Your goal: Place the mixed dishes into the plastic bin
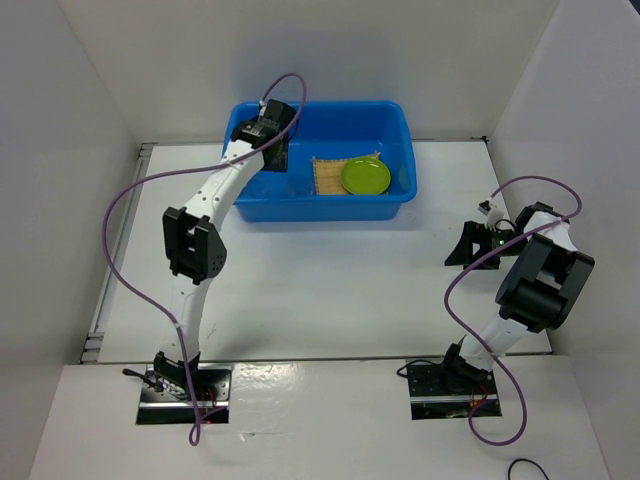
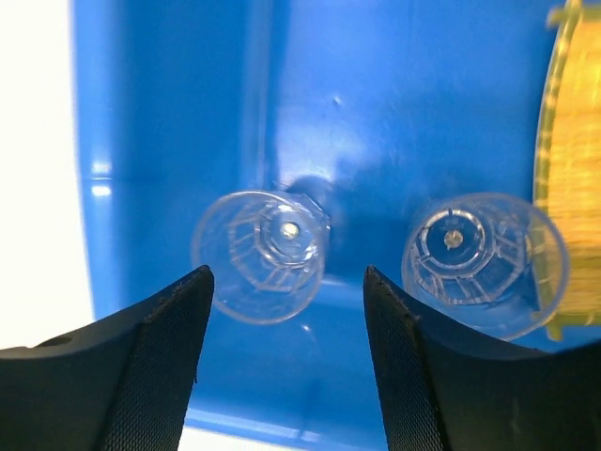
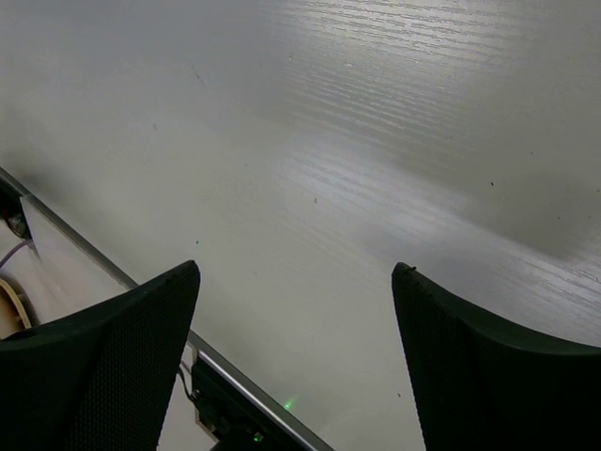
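Observation:
The blue plastic bin stands at the back of the table. Inside it, the lime-green plate lies on the tan bamboo mat. My left gripper hangs open over the bin's left half. In the left wrist view it is open just above a clear cup on the bin floor. A second clear cup sits to the right, beside the mat's edge. My right gripper is open and empty over the table; its wrist view shows the same. The black plate is out of view.
White walls close in the table on the left, back and right. A metal rail with a green light runs along the table's edge below my right gripper. Purple cables loop off both arms.

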Controlling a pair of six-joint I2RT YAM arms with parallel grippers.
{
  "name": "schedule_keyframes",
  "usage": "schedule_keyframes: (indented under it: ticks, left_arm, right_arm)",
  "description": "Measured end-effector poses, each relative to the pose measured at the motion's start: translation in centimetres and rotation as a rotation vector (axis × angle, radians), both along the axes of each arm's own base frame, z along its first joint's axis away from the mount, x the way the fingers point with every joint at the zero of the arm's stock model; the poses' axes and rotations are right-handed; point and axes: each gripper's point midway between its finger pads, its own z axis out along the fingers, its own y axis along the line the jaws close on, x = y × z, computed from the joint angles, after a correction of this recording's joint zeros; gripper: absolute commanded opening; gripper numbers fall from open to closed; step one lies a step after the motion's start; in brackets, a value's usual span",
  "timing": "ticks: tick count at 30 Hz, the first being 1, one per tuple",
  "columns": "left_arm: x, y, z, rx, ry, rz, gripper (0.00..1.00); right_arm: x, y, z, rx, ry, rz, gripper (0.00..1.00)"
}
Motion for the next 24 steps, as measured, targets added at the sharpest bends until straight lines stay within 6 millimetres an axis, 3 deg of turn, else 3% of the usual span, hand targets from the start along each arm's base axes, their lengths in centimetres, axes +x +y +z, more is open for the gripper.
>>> schedule_keyframes:
  ticks: [3,7,10,14,18,20,22,24]
  left_arm:
    - [0.0,0.4,3.2,0.003,-0.054,0.029,0.73]
    - [-0.3,0.6,10.4,-0.035,-0.211,0.077,0.73]
    - [-2.4,0.7,14.8,-0.09,-0.283,0.093,0.72]
    - [-8.0,1.9,19.4,-0.158,-0.341,0.083,0.71]
    - [-15.9,4.5,19.7,-0.251,-0.415,0.011,0.89]
    - [-21.0,7.3,19.2,-0.295,-0.486,0.005,0.93]
    - [-24.6,9.6,19.5,-0.324,-0.607,0.01,1.0]
    - [-27.5,10.8,19.9,-0.342,-0.704,-0.006,1.0]
  right_arm:
    - [0.0,0.0,0.0,0.0,0.0,0.001,0.9]
    - [-0.1,0.0,0.1,0.005,-0.001,-0.001,0.93]
    - [-0.2,-0.4,0.1,0.007,-0.006,-0.012,0.94]
    - [-0.5,-2.0,0.4,0.006,-0.021,-0.064,0.98]
    - [-1.0,-3.5,0.8,-0.002,-0.045,-0.107,0.98]
    - [-1.2,-3.9,1.0,-0.004,-0.057,-0.11,0.98]
    - [-1.4,-3.9,1.1,-0.001,-0.065,-0.101,0.98]
    - [-1.5,-3.6,1.3,0.01,-0.074,-0.086,0.98]
